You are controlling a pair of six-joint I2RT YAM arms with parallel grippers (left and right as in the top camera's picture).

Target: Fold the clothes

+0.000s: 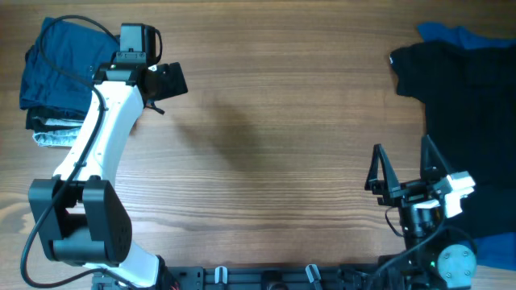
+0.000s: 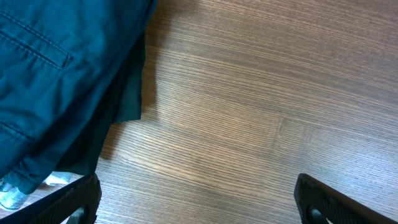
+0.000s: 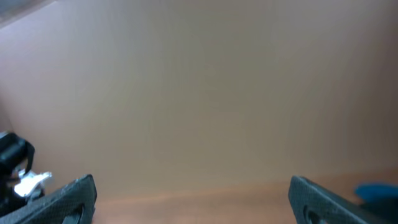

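Note:
A stack of folded clothes [image 1: 60,76] lies at the far left of the table, with a dark navy-blue garment on top and black and light grey ones under it. It also shows at the upper left of the left wrist view [image 2: 56,68]. My left gripper [image 1: 165,80] is open and empty over bare wood just right of the stack. A heap of black and brighter blue clothes [image 1: 468,105] lies at the right. My right gripper [image 1: 403,165] is open and empty at that heap's left edge, pointing forward.
The wooden table [image 1: 274,145] runs between the two lots of clothes. The arm bases stand along the front edge.

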